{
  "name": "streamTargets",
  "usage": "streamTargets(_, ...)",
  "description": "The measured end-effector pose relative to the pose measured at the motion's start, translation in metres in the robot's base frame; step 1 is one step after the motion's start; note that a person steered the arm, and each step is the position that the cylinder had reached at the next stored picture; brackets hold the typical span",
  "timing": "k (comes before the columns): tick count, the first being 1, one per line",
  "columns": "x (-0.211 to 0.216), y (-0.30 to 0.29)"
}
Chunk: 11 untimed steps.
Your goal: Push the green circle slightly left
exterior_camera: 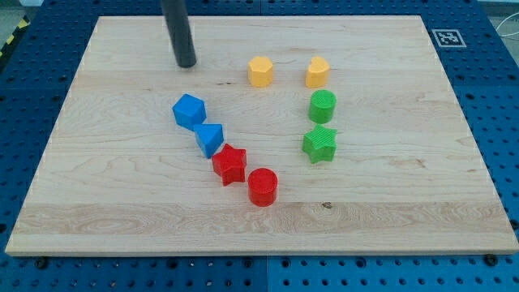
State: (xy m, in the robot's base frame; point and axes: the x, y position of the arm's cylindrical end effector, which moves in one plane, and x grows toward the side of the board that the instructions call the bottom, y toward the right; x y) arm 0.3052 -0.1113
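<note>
The green circle (322, 106) stands right of the board's middle, just below a yellow heart-like block (317, 72) and just above a green star (319, 143). My tip (186, 63) rests on the board at the upper left, far to the left of the green circle and above the blue blocks. It touches no block.
A yellow hexagon (260, 71) sits left of the yellow heart. A blue cube (189, 110), a blue triangle (210, 139), a red star (229, 165) and a red circle (262, 186) form a diagonal line. The wooden board (97, 203) lies on a blue pegboard.
</note>
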Motion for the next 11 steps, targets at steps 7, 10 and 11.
streamTargets(7, 0.113, 0.242)
streamTargets(10, 0.133, 0.189)
streamTargets(11, 0.150, 0.196)
